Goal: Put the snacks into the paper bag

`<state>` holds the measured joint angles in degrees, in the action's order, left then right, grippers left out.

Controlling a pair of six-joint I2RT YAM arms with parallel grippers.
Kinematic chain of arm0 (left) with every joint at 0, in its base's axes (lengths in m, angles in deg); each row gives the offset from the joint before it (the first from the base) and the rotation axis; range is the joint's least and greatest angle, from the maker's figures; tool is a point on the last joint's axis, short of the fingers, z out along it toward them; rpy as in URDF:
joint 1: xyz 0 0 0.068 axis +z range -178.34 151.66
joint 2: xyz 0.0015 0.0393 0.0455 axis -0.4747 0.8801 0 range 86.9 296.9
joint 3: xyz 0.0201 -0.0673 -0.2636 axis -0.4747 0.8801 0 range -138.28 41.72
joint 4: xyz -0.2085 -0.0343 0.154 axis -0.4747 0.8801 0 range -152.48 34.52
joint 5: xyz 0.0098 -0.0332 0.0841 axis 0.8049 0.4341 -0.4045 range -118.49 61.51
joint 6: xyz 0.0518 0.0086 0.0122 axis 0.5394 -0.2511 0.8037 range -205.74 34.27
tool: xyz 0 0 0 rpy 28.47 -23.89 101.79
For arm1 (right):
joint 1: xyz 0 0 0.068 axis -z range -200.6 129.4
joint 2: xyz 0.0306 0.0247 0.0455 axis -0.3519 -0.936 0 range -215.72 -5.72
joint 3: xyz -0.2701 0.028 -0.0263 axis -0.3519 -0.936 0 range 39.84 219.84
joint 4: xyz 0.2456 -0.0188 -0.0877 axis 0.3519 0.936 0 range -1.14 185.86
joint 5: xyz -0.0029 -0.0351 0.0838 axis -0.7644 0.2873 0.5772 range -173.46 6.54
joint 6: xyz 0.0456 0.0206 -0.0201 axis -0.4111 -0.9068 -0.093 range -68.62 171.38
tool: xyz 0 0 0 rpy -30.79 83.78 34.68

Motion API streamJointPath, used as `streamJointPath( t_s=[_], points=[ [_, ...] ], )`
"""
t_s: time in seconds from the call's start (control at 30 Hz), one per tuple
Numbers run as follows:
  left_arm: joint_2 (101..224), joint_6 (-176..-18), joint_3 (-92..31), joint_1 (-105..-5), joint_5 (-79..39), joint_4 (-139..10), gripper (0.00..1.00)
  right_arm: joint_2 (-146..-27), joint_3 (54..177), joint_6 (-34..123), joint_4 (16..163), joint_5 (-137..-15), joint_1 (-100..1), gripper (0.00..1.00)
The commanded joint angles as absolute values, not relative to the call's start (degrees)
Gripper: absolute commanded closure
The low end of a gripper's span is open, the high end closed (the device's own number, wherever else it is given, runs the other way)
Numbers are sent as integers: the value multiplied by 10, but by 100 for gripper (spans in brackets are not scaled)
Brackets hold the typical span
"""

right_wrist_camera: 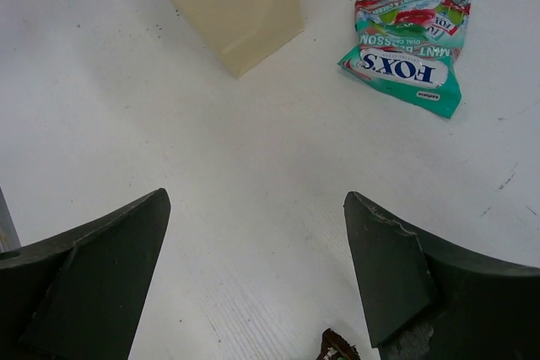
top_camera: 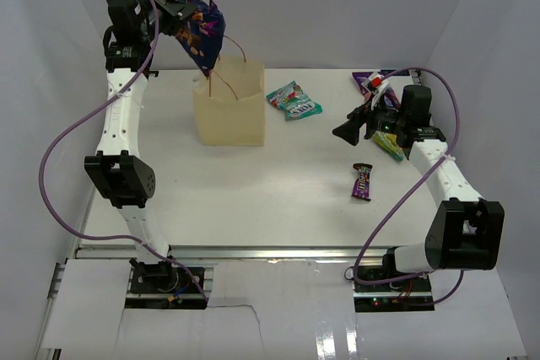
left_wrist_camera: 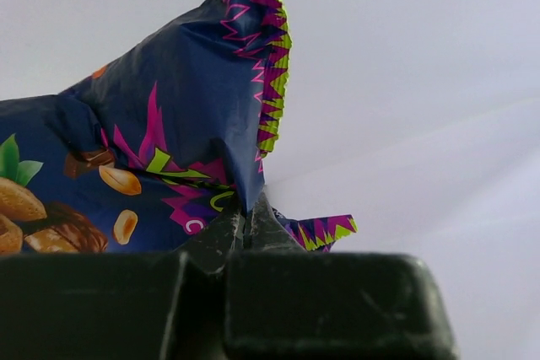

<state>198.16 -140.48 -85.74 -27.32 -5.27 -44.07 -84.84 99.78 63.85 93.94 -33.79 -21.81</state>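
You had a dark blue chip bag (left_wrist_camera: 169, 124) edged with magenta-and-lime zigzags, printed with brown peanuts. Your paper bag (top_camera: 229, 111) was pale tan. The pouch (right_wrist_camera: 409, 44) was teal-green with white lettering. The candy bar (top_camera: 361, 181) was dark purple; the surface (top_camera: 253, 200) white.

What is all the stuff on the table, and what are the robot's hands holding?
chip bag: one, dark blue-purple, held up above the paper bag
paper bag: one, tan, upright, far left-centre of the table
Fox's pouch: one, teal-green, right of the paper bag
candy bar: one, dark purple, near right
purple-white packet: one, far right corner
green-yellow packet: one, partly under the right arm
table: one, white
left end effector: one, black, shut on the chip bag
right end effector: one, black, open, empty
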Motion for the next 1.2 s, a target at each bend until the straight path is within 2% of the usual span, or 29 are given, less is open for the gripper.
streamJointPath(
  t_s=[0.0, 0.5, 0.6, 1.03, 1.17],
  points=[
    [1912, -1403, -872, -274, -49, -538, 100, -834, 989, 646, 932, -328, -215, 11],
    [1892, -1434, -871, -274, -44, -569, 100, -832, 978, 648, 935, -328, -213, 11],
    [1881, -1440, -864, -301, -44, -569, 100, -832, 979, 648, 935, -329, -213, 11],
    [1824, -1415, -762, -402, -98, -577, 100, -828, 975, 649, 935, -332, -213, 11],
    [1780, -1411, -660, -419, -117, -610, 100, -825, 972, 649, 934, -330, -213, 11]
  ],
)
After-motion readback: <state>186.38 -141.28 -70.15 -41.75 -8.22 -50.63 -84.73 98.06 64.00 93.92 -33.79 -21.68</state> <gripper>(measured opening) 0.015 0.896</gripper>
